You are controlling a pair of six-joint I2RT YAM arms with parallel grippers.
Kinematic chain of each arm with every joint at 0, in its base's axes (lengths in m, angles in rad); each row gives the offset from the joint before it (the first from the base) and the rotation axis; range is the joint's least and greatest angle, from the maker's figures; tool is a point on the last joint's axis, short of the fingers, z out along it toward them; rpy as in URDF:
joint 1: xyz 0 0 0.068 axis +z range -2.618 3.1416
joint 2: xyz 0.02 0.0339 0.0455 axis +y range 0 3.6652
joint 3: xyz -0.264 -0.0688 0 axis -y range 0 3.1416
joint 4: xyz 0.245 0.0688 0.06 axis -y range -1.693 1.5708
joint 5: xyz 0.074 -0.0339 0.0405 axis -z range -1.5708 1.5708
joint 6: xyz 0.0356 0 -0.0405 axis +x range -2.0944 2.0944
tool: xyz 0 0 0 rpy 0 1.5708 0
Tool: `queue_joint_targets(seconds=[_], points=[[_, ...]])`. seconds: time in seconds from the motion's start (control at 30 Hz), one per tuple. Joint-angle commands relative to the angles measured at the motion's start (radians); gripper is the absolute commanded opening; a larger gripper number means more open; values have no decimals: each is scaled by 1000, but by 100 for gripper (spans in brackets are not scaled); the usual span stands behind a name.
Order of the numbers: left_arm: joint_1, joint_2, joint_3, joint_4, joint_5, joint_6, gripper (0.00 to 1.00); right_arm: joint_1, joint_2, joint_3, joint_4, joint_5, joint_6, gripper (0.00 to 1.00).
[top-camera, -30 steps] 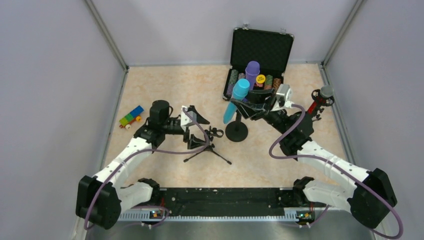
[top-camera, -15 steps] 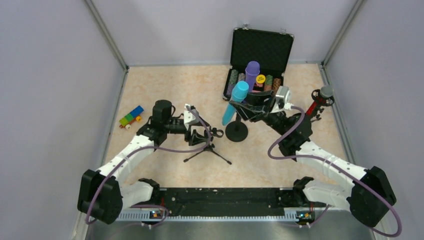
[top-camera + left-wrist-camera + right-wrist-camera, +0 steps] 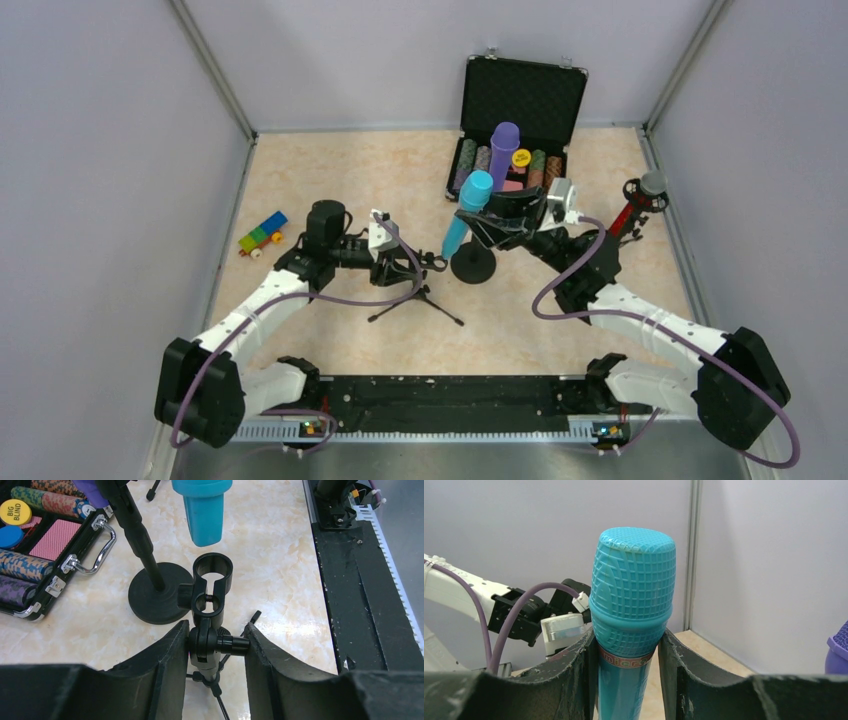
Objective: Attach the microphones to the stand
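Teal-blue microphone (image 3: pixel 455 238) is sliding left and lower than a second ago, clamped under its head by the right gripper (image 3: pixel 478 212), tail hanging just above the small tripod stand (image 3: pixel 420 296); the left gripper (image 3: pixel 215 640) is pinching that stand's neck, steadying its clip (image 3: pixel 213 572) for insertion

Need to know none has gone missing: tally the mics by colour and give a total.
teal mic: 1
purple mic: 1
red mic: 1
Total: 3
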State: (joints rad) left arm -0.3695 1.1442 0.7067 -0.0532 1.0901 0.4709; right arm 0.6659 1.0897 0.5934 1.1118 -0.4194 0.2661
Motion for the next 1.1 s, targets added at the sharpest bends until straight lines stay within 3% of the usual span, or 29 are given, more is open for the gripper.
queue_joint_targets(seconds=[0.0, 1.07], points=[[-5, 12, 39, 8, 30, 32, 40, 22, -5, -7, 88, -22, 11, 0], [-9, 19, 51, -39, 35, 75, 33, 51, 42, -49, 92, -6, -38, 0]])
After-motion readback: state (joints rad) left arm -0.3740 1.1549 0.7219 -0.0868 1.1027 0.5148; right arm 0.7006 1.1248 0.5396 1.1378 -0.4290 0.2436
